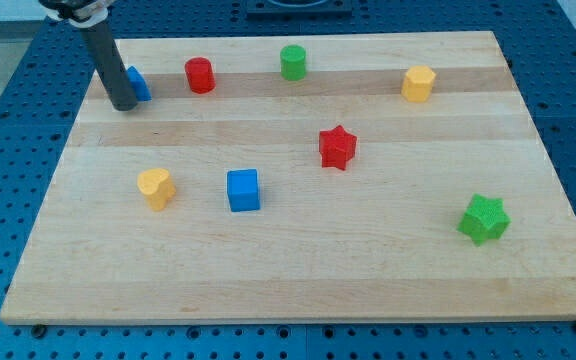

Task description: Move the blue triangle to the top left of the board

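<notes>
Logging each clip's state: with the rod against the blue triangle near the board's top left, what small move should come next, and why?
Probably none beyond a short pull-back. The blue triangle already sits near the top-left corner of the board, partly hidden behind my tip, which stands on its left side, seemingly touching. Pushing from there would drive it rightward toward the red cylinder, so I would ease the tip away leftward.

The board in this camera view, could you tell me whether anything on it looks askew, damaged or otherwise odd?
Nothing stands out. All eight blocks sit flat and apart on the board, none tipped or over an edge. My tip rests against the blue triangle, partly hiding it, near the view's top left.
</notes>
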Available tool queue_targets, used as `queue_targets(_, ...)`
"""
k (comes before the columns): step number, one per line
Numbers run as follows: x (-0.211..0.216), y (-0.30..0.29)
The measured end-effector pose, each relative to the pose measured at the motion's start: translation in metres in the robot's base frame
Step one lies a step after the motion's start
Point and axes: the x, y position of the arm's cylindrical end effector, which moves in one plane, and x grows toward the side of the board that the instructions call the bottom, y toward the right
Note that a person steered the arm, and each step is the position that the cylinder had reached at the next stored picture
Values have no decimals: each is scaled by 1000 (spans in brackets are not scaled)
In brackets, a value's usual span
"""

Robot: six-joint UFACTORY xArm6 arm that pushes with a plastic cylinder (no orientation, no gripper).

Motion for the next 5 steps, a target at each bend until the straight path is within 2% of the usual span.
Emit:
queue_targets(1,-1,0)
queue_targets(3,-48,1)
queue_targets(4,-51,2)
queue_targets(5,-28,33)
